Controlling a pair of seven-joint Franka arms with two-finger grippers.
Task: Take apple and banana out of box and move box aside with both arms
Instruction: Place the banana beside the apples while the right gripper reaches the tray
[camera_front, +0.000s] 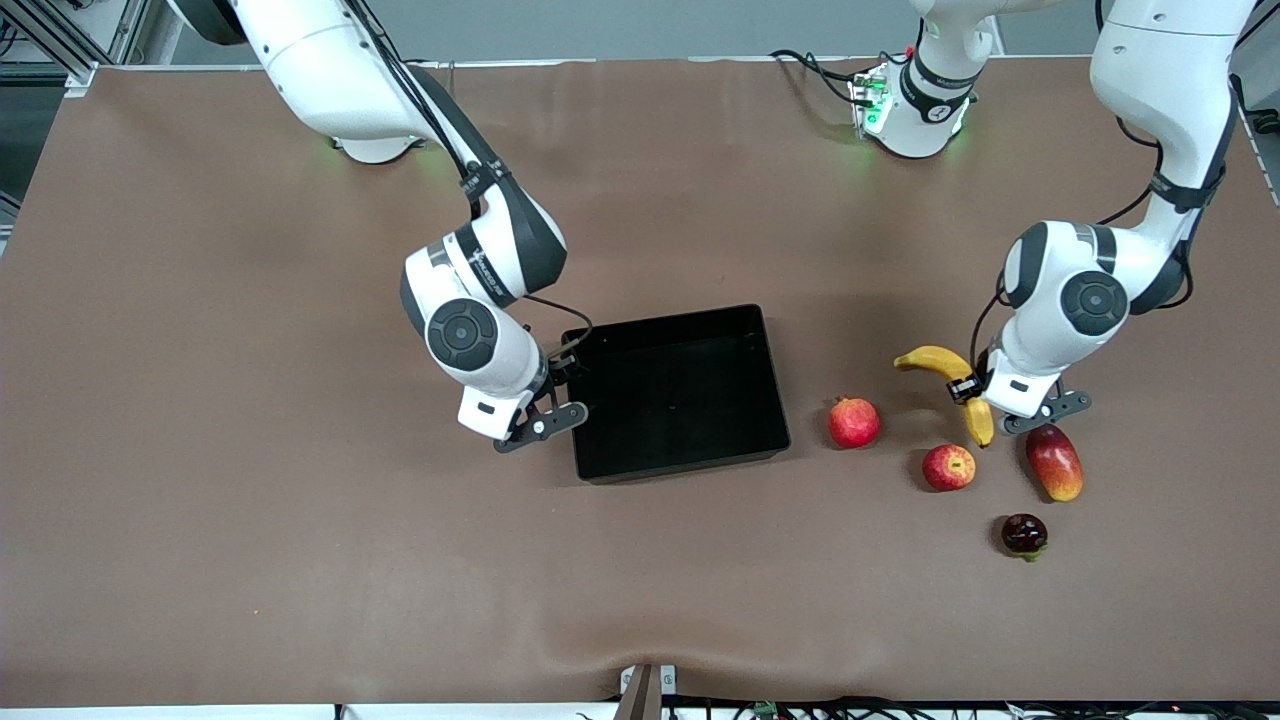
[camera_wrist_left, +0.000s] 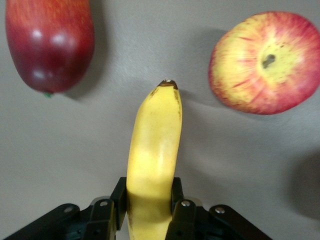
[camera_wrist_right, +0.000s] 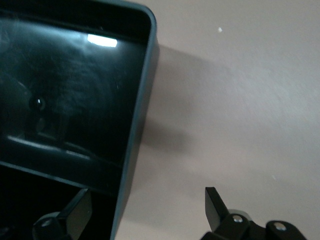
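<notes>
The black box (camera_front: 680, 390) sits mid-table. My right gripper (camera_front: 562, 385) is open at the box's wall toward the right arm's end. In the right wrist view that gripper (camera_wrist_right: 147, 205) straddles the wall (camera_wrist_right: 140, 115), one finger inside the box and one outside. My left gripper (camera_front: 970, 392) is shut on the yellow banana (camera_front: 938, 361). In the left wrist view that gripper (camera_wrist_left: 148, 205) has its fingers pressed on both sides of the banana (camera_wrist_left: 155, 145). The red apple (camera_front: 948, 467) lies nearer the front camera than the banana; it also shows in the left wrist view (camera_wrist_left: 265, 62).
A red pomegranate (camera_front: 853, 422) lies between the box and the apple. A red-yellow mango (camera_front: 1054, 462) lies beside the left gripper and shows in the left wrist view (camera_wrist_left: 50, 45). A small dark fruit (camera_front: 1024, 535) lies nearest the front camera.
</notes>
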